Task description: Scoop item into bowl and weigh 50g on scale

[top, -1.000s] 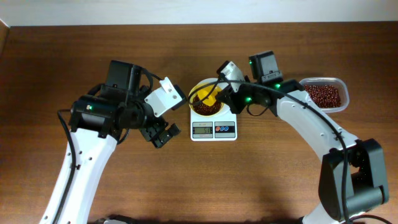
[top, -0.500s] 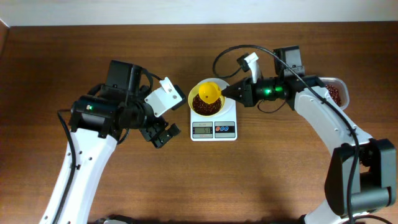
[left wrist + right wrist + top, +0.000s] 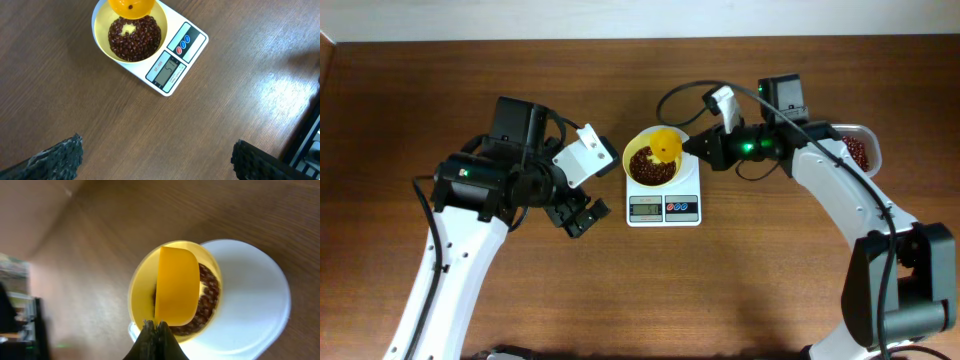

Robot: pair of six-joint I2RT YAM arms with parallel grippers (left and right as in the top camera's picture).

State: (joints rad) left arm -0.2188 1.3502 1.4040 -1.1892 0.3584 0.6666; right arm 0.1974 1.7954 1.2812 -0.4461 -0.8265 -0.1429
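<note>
The pale-yellow bowl (image 3: 632, 152) stands on the white scale (image 3: 663, 208) and holds a heap of reddish-brown beans (image 3: 646, 167). My right gripper (image 3: 696, 150) is shut on the handle of a bright yellow scoop (image 3: 665, 147), which hangs tilted over the bowl's far right side. In the right wrist view the scoop (image 3: 175, 285) covers part of the beans (image 3: 207, 297) inside the bowl (image 3: 136, 292). My left gripper (image 3: 580, 215) is open and empty over the table, left of the scale. The left wrist view shows the bowl (image 3: 100, 37), the beans (image 3: 135, 39) and the scale (image 3: 189, 47).
A clear plastic tub (image 3: 865, 152) with more beans sits at the far right, partly hidden by my right arm. The scale's grey display (image 3: 166, 67) is lit; its digits look like 51. Bare wooden table lies all round.
My right wrist has rolled and drawn back to the right. The scoop has come up a little and still hangs over the inside of the bowl. The left arm has not moved.
</note>
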